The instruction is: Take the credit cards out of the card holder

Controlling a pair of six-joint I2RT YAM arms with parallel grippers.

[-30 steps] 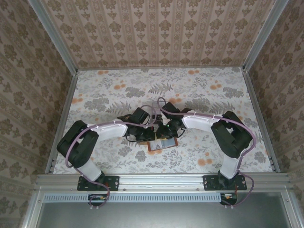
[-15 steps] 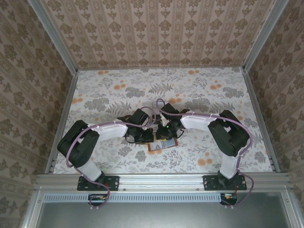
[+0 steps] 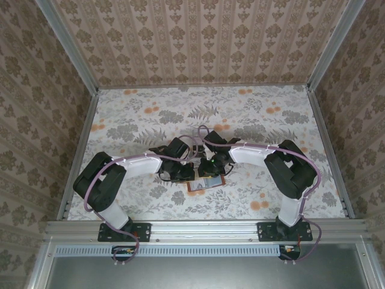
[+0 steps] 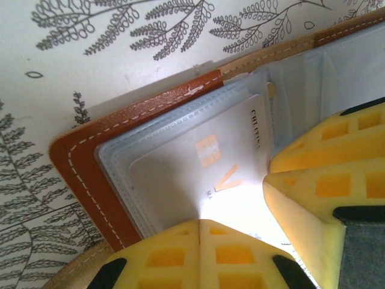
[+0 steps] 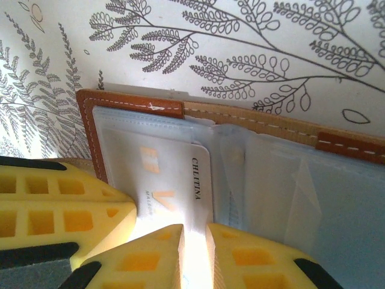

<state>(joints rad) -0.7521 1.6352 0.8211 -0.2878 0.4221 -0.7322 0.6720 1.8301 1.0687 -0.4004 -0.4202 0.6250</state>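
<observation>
Card holder (image 3: pixel 206 183), brown stitched leather w/ clear sleeves, lies open on floral worktop (image 3: pixel 150 120), center-near. Right end effector (image 5: pixel 194 232) is slightly open over pale flat credit card (image 5: pixel 198 174). Left end effector (image 4: pixel 199 227): yellow foam tips pressed together on sleeve.

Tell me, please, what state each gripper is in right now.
Left gripper: closed on nothing, tips at the card holder.
Right gripper: slightly open over the edge of a credit card.

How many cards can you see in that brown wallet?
1: a pale credit card in the card holder's clear sleeve, beside its stitched brown end. Others may be hidden in the cloudy pockets.
</observation>
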